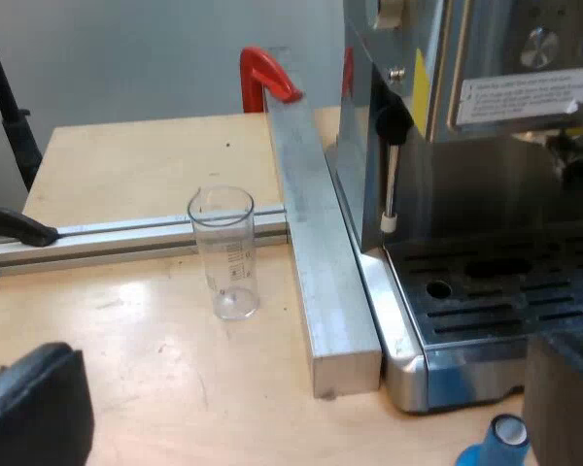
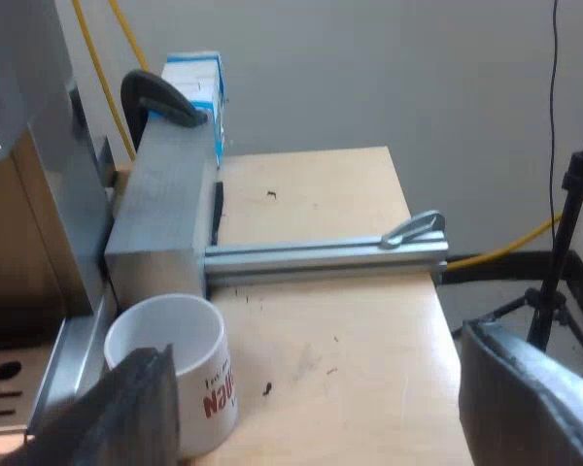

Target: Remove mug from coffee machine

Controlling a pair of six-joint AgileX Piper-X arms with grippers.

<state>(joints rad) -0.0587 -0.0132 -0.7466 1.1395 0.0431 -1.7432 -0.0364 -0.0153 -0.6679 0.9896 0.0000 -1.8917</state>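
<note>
Left wrist view: my left gripper [image 1: 301,398] is spread wide over the table [image 1: 146,160], with 1 finger [image 1: 34,408] at each side and nothing between the 2. The glass [image 1: 222,254] stands upright on the table, mouth up, clear and empty. It sits in the corner formed by a rail [image 1: 126,238] and a bar [image 1: 316,243], near both, and I cannot tell whether it touches the rail. The bar lies along the side of the machine [image 1: 486,175], and a red clamp [image 1: 267,76] sits at the bar's far end. The slotted tray [image 1: 496,301] carries nothing on the part I can see. A blue tamper [image 1: 500,442] stands on the table at the machine's front corner.

Right wrist view: my right gripper [image 2: 335,408] is also spread wide and grips nothing. The mug [image 2: 189,364], white with red lettering, stands on the table off the machine, just beside the tray's edge and near the end of a metal block [image 2: 155,228]. Its long axis is vertical and its mouth points up. The inside is plain white and empty as far as I can see into it. The lettering faces the gap between my fingers. The handle is hidden, so I cannot tell which way it points. 1 finger of this gripper overlaps the mug's near side, and I cannot tell whether they touch. A blue and white carton [image 2: 196,83] stands at the block's far end.
</note>
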